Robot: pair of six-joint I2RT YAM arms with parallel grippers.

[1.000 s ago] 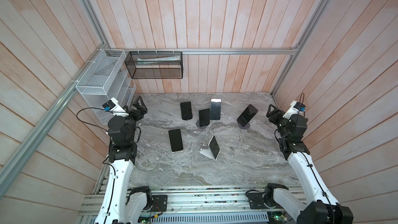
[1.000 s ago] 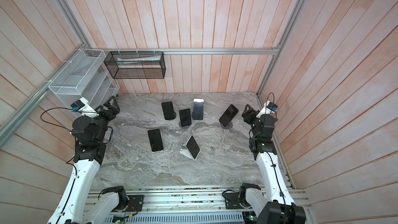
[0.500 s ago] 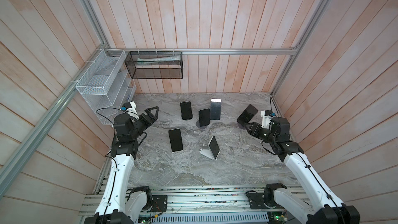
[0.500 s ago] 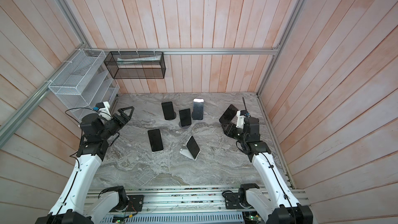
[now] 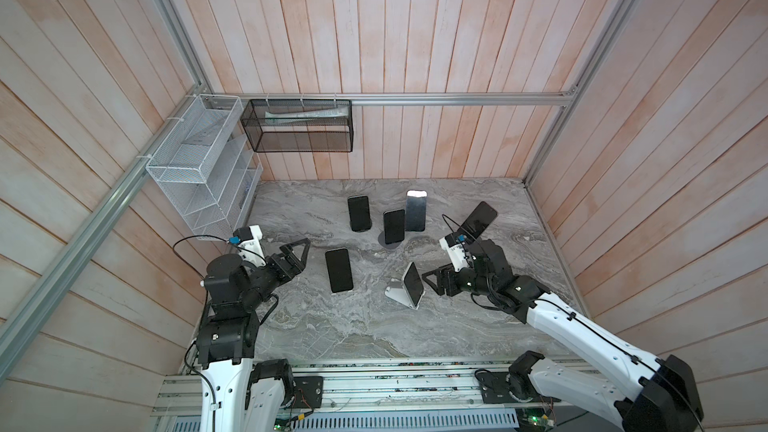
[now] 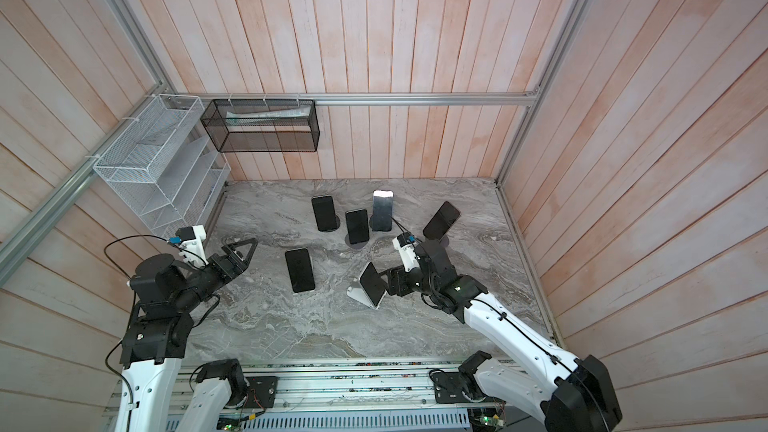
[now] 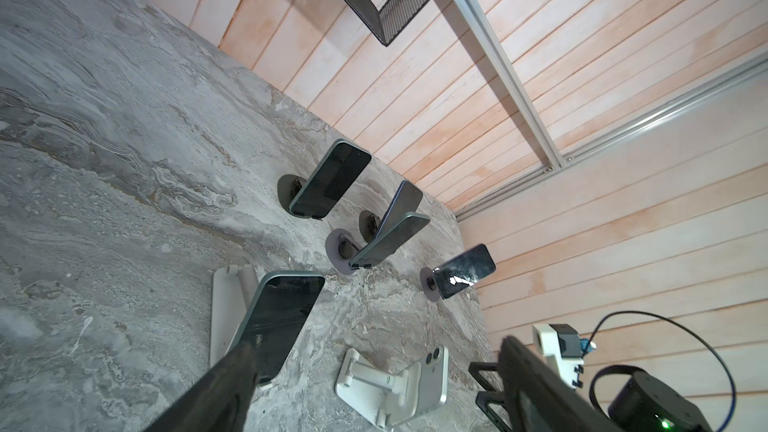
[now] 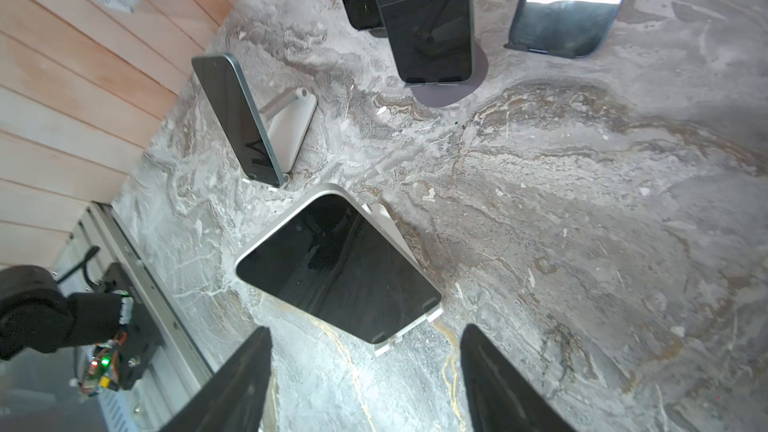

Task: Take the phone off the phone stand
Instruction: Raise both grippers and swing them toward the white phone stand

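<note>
Right pincer [image 8: 365, 331] gapes wide and empty just short of the stand [image 8: 385, 218], where the phone [image 8: 338, 268] leans, screen facing it. Best to straddle the phone's long edges, close gently, then lift it up over the stand's lip.

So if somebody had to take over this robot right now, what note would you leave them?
Left gripper: open, empty, beside the left phone, not touching it.
Right gripper: open, empty, with its fingertips just short of the front phone, which leans on a white stand.
Back phones: four, all on stands.
Done: nothing yet; no phone is off a stand.
Left: close on a phone, probably the front one, and lift it clear of its stand.
</note>
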